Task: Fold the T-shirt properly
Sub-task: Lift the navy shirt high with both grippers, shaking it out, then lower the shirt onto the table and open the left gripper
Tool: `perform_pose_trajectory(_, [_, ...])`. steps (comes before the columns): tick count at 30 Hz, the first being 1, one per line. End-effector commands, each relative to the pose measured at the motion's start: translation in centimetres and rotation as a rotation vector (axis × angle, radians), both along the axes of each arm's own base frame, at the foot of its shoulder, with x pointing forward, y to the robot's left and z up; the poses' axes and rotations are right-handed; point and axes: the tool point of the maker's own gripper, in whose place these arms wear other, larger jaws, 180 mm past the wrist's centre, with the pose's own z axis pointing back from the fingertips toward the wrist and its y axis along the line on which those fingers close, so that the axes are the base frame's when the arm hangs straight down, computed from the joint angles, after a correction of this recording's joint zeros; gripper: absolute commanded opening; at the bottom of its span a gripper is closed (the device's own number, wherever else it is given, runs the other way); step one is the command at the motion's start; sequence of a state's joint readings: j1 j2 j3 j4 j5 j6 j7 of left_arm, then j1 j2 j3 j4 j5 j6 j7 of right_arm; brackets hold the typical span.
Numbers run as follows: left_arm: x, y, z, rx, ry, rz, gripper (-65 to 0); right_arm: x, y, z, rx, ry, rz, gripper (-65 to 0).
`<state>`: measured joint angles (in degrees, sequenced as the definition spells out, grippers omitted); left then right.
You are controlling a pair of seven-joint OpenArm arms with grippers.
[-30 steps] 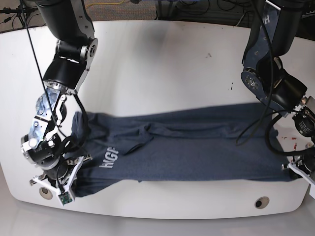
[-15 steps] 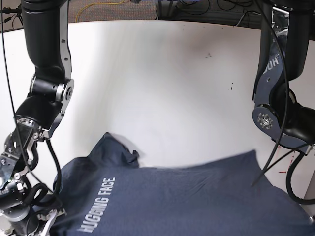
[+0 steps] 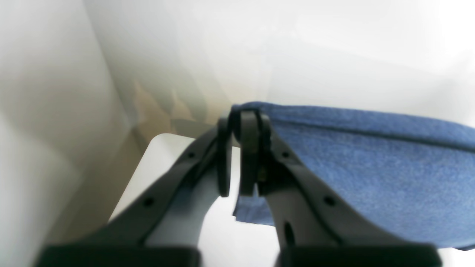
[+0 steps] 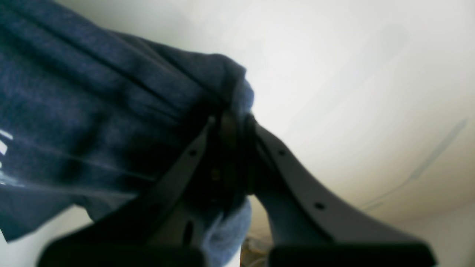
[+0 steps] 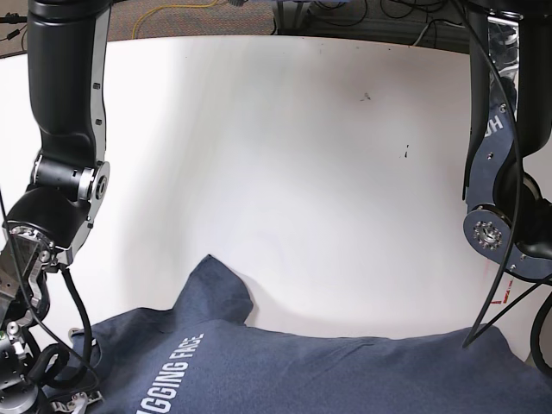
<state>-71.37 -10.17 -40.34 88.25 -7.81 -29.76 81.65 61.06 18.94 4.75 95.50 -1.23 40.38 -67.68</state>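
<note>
The dark navy T-shirt [image 5: 328, 371] hangs raised across the bottom of the base view, with one sleeve [image 5: 211, 289] drooping onto the white table [image 5: 285, 155]. Its white lettering [image 5: 168, 375] runs diagonally at lower left. In the left wrist view my left gripper [image 3: 240, 148] is shut on a hemmed edge of the T-shirt [image 3: 371, 174]. In the right wrist view my right gripper [image 4: 232, 148] is shut on a bunched fold of the T-shirt [image 4: 92, 111]. Both grippers sit below the frame edge in the base view.
My right arm [image 5: 65, 172] stands at the base view's left edge and my left arm [image 5: 500, 224] at its right edge. Small dark marks [image 5: 366, 96] dot the table. Cables [image 5: 379, 13] lie beyond the far edge.
The T-shirt was already held up off the table in a long strip between both grippers. Both arms have since lifted it higher and towards the camera, so it now spreads wide with more lettering showing.
</note>
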Motion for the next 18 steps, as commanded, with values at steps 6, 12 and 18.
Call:
perform_pose_trajectory(6, [0.1,-0.2,-4.4,0.005,0.055,-0.015,-63.1,-2.0,-1.9,-2.5,-0.016,0.0,-0.072,-65.0])
perform_pose_trajectory(12, [-1.1,-0.6,-9.2,0.026,0.118,-0.024,-63.2,-3.7,-1.4,-7.1,-0.049,0.063,-0.072,-65.0])
perform_pose_trajectory(18, [-3.0,-1.2,-14.5,0.048,0.203,-0.04,-63.2,-6.0,-0.1,-13.7,-0.053,0.179,-0.049,-65.0])
